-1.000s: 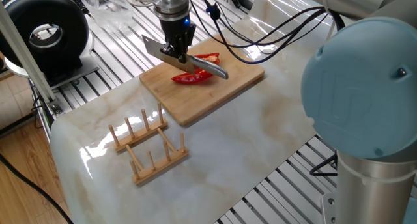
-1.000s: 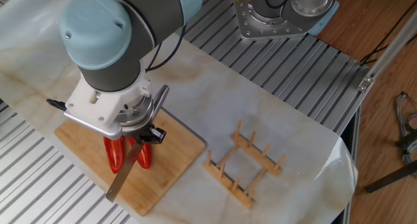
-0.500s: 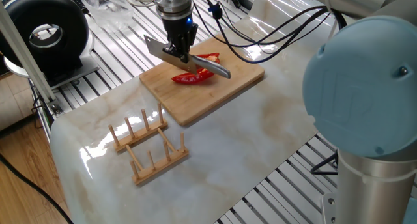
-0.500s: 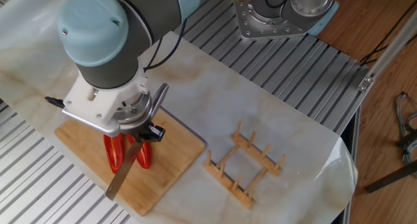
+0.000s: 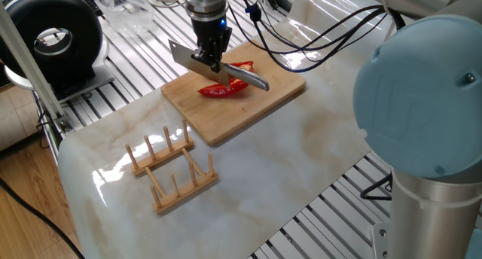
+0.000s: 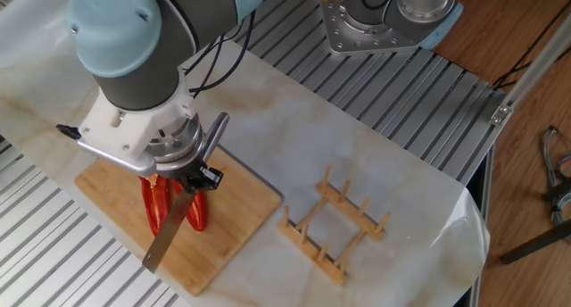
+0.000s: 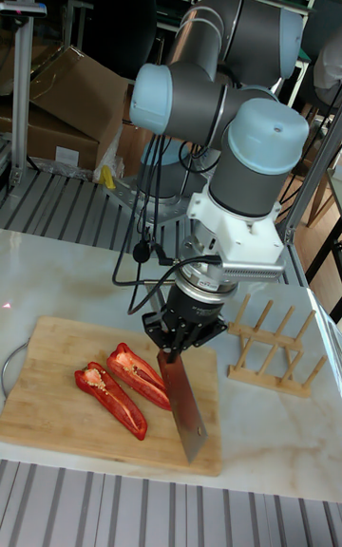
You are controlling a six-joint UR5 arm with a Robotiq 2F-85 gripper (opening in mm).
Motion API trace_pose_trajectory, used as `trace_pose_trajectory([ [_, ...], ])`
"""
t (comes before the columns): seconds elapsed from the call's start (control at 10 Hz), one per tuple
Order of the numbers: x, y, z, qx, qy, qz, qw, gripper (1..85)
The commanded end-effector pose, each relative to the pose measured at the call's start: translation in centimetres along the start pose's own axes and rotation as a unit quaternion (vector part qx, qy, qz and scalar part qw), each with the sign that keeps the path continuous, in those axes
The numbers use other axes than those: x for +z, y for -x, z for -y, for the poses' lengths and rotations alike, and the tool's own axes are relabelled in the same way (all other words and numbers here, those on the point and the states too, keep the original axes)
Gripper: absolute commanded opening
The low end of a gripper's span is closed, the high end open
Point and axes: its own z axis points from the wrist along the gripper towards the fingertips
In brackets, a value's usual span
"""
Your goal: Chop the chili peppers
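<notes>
Though halved, chili peppers uncut

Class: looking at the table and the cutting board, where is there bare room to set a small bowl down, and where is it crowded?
Bare marble lies between the cutting board and the wooden rack, and beyond the rack. The board is crowded: chili peppers, knife and gripper.

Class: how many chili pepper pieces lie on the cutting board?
2. One half lies nearer the board's front edge; the other half lies beside it, next to the knife. None seems hidden.
</notes>
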Motion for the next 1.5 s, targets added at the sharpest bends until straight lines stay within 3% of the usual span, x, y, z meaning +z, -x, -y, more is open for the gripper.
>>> trace_pose_trajectory([
  [0.0,0.0,1.2,-1.5,0.018,0.035,0.017,0.9991,1.3],
  [0.2,0.0,1.1,-0.9,0.016,0.021,0.012,0.9996,1.3],
  [0.6,0.0,1.6,-1.1,0.01,0.017,0.015,0.9997,1.3],
  [0.7,-0.1,1.7,-0.8,0.007,0.008,0.015,0.9998,1.3],
  [1.0,-1.1,0.1,1.9,-0.059,-0.052,-0.002,0.9969,1.3],
  [1.1,-1.4,0.0,3.0,-0.09,-0.074,-0.001,0.9932,1.3],
  [1.4,-1.1,-0.2,5.5,-0.182,-0.108,-0.002,0.9774,1.3],
])
